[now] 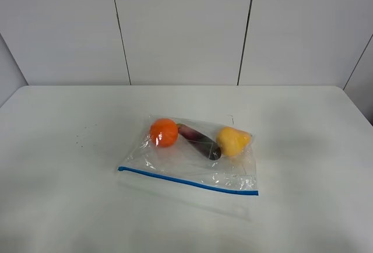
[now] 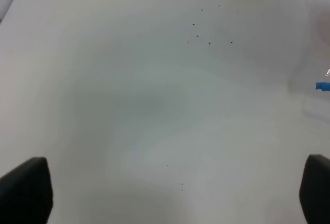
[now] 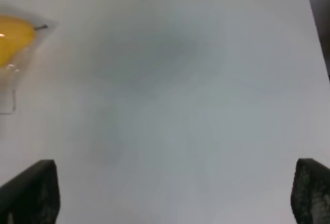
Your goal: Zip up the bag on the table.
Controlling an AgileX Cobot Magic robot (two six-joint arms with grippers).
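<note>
The clear crinkly bag [image 1: 175, 162] lies flat in the middle of the white table [image 1: 64, 165]. Its blue zipper strip [image 1: 186, 181] runs along the edge nearest the camera. Inside are an orange toy fruit [image 1: 164, 132], a purple toy eggplant [image 1: 200, 141] and a yellow toy pear [image 1: 233, 140]. Neither arm shows in the exterior high view. My left gripper [image 2: 170, 193] is open over bare table, with the zipper strip's end [image 2: 322, 85] at the frame edge. My right gripper [image 3: 170, 193] is open over bare table, apart from the yellow pear [image 3: 13, 43] and the bag corner.
Several small dark specks [image 1: 81, 136] mark the table left of the bag; they also show in the left wrist view [image 2: 201, 30]. A grey panelled wall [image 1: 180, 25] stands behind the table's far edge. The table's edge [image 3: 315, 22] shows in the right wrist view.
</note>
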